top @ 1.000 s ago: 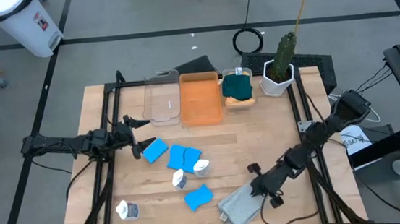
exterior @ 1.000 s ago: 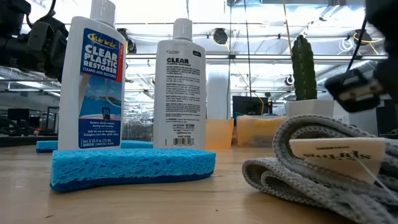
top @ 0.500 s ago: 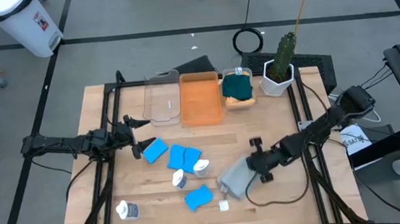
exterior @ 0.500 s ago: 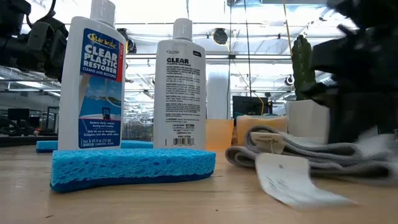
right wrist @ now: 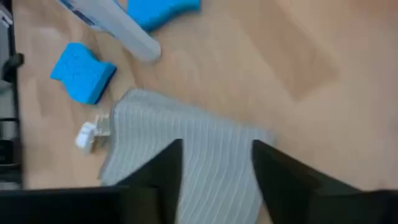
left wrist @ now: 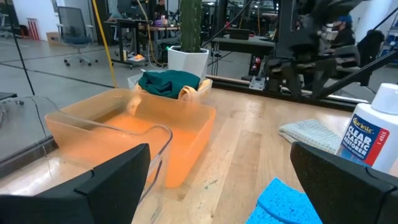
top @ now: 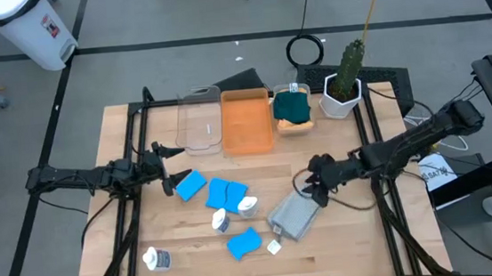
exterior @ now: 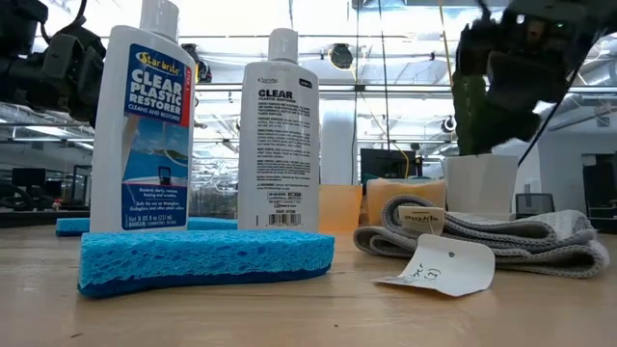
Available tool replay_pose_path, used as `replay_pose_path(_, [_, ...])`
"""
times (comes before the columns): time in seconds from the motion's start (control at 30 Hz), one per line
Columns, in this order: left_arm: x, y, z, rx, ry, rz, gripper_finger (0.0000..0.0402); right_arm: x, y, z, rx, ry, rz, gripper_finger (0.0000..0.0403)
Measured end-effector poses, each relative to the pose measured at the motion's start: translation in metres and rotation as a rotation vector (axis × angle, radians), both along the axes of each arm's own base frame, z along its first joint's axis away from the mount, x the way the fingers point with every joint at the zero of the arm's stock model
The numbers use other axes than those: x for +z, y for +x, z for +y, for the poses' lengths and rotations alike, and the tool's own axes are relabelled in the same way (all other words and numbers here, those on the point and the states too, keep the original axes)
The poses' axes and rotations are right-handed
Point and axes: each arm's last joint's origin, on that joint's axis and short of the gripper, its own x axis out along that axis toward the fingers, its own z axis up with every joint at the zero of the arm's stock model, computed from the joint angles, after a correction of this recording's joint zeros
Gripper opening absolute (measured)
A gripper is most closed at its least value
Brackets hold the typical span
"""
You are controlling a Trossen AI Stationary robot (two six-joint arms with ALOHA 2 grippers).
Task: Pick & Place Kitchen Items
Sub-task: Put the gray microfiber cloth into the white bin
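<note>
The folded grey ribbed cloth (top: 293, 214) lies flat on the wooden bench (top: 345, 245), near the right-hand side and just right of the loose blue sponges, its white paper tag (top: 274, 247) trailing off its near-left corner. The right pincer (top: 319, 183) hangs just above the cloth's far-right end; in the right wrist view its two dark fingers (right wrist: 163, 167) are seen parted with only the grey ribbing between them, and nothing is held. The step in hand is judged to be the release of the cloth, so the arm is best lifted straight up before any sideways travel, lest a fold be snagged and the cloth dragged against the nearest bright blue sponge (top: 244, 243). If the cloth is meant for the orange plastic bin (top: 246, 123) at the far side, a fresh grip should be taken across the thick folded middle rather than at an edge, since soft fabric is likely to unfold and droop. The small white labelled bottles (top: 232, 214) standing between the sponges should be kept clear of, as they could tip over when nudged. The left pincer (top: 170, 165) waits at the left side of the bench, spread wide and empty, just left of a blue sponge (top: 190, 186). The dark green cloth (top: 292, 106) already rests on something paler at the far side, beside the white pot with a cactus (top: 343, 89).
</note>
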Motion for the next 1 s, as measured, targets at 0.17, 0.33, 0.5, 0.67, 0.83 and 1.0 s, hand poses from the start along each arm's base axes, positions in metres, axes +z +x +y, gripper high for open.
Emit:
replay_pose_path(0.17, [0.0, 0.0, 0.0, 0.001, 0.0, 0.0, 0.0395, -0.013, -0.006, -0.006, -0.073, 0.156, 0.13, 0.0266])
replay_pose_path(0.33, [0.0, 0.0, 0.0, 0.0, 0.0, 0.0, 0.0395, -0.037, -0.013, -0.008, -0.108, 0.197, 0.217, 0.0291])
replay_pose_path(0.5, [0.0, 0.0, 0.0, 0.0, 0.0, 0.0, 0.0395, -0.059, -0.015, -0.007, -0.101, 0.284, 0.221, 0.0281])
replay_pose_path(0.67, [0.0, 0.0, 0.0, 0.001, 0.0, 0.0, 0.0395, -0.075, -0.011, -0.004, -0.095, 0.364, 0.186, 0.0274])
replay_pose_path(0.83, [0.0, 0.0, 0.0, 0.001, 0.0, 0.0, 0.0395, -0.085, -0.008, -0.005, -0.111, 0.385, 0.235, 0.0272])
replay_pose_path(1.0, [0.0, 0.0, 0.0, 0.0, 0.0, 0.0, 0.0395, -0.092, -0.009, -0.007, -0.127, 0.381, 0.281, 0.0237])
